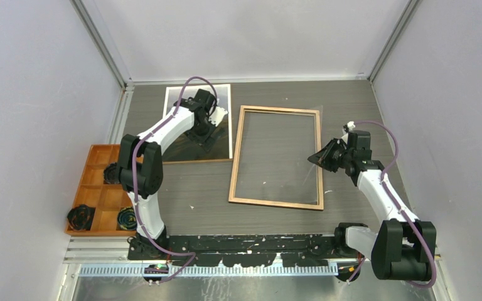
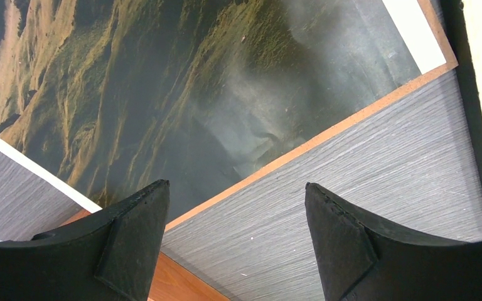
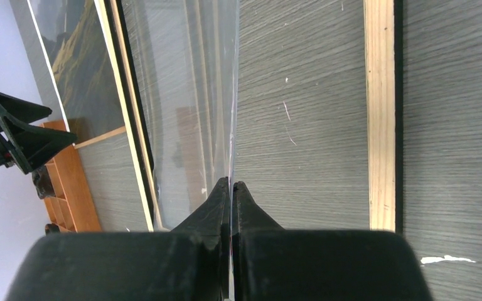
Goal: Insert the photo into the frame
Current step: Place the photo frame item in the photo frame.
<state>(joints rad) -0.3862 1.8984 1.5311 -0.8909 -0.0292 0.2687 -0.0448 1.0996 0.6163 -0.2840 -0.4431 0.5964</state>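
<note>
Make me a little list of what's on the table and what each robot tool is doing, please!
photo: lying on a brown board, far-left part of the table
frame: flat in the middle, wood-coloured side up, no photo in it
left tool: open, above the photo's edge, holding nothing
right tool: shut on the edge of the clear pane, by the frame's right rail
tray: orange, at the left edge, dark things in two near compartments
</note>
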